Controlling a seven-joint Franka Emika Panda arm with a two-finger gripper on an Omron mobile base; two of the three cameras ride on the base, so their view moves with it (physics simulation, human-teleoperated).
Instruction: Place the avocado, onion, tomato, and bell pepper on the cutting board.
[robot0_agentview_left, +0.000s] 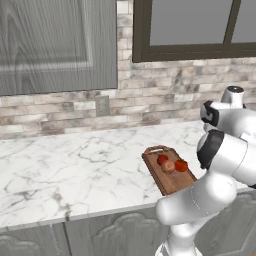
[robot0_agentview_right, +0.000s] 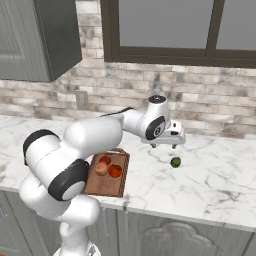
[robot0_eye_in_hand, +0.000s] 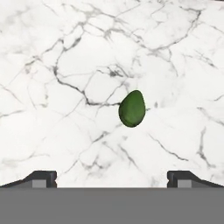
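A: Where was the small dark green avocado (robot0_eye_in_hand: 132, 109)?

B: Alone on the white marble bench (robot0_agentview_right: 220, 175), well apart from the brown wooden cutting board (robot0_agentview_right: 106, 185), which carried the pale onion (robot0_agentview_right: 101, 169), orange-red tomato (robot0_agentview_right: 115, 171) and deep red bell pepper (robot0_agentview_right: 104, 160).

A: And the claw (robot0_agentview_right: 164, 144)?

B: Spread wide above the avocado, holding nothing.

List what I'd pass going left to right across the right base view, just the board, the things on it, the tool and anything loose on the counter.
cutting board → onion → bell pepper → tomato → tool → avocado
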